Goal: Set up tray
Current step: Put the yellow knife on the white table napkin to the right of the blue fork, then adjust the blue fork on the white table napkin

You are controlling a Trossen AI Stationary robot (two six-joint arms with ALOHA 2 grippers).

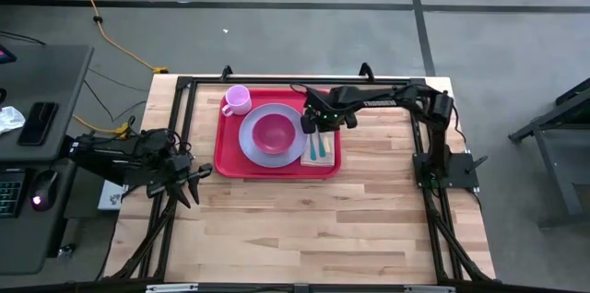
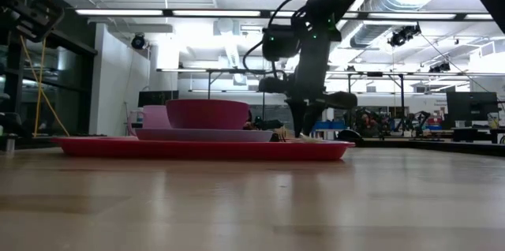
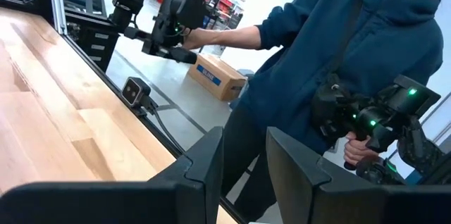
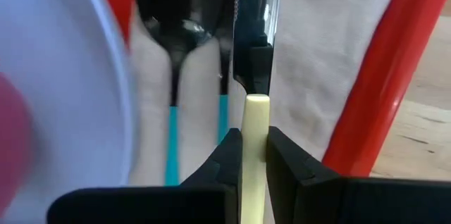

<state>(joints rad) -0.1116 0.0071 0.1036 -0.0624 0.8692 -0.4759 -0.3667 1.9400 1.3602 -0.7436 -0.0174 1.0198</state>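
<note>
Red tray (image 1: 227,150): set at table's (image 1: 369,219) far centre, bare wood kept in front.
Low view: "TROS" read on right arm.
Left gripper (image 3: 243,157): held just inside left table edge, fingers narrowly parted, nothing between.
Right gripper (image 4: 252,146): clamped on cream handle (image 4: 254,160), over tray's right end.

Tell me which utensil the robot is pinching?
The cream-handled knife, pinched between the right gripper's jaws. The two teal-handled utensils lie untouched beside it on the beige napkin.
</note>
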